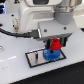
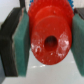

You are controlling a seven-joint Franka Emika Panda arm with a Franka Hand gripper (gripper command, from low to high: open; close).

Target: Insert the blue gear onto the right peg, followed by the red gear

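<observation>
In the exterior view the blue gear (image 1: 51, 54) lies flat on the pale black-framed plate (image 1: 34, 58), on the side toward the exterior view's right. The right peg is hidden under it. The twin pin (image 1: 37, 56) stands free to its left. My gripper (image 1: 56, 44) is shut on the red gear (image 1: 56, 46) and holds it flat just above the blue gear. In the wrist view the red gear (image 2: 49, 39) fills the middle, its centre hole showing, clamped between the teal finger pads (image 2: 20, 45).
A black cable (image 1: 15, 33) runs along the arm at the exterior view's left. The white table (image 1: 15, 70) surrounds the plate.
</observation>
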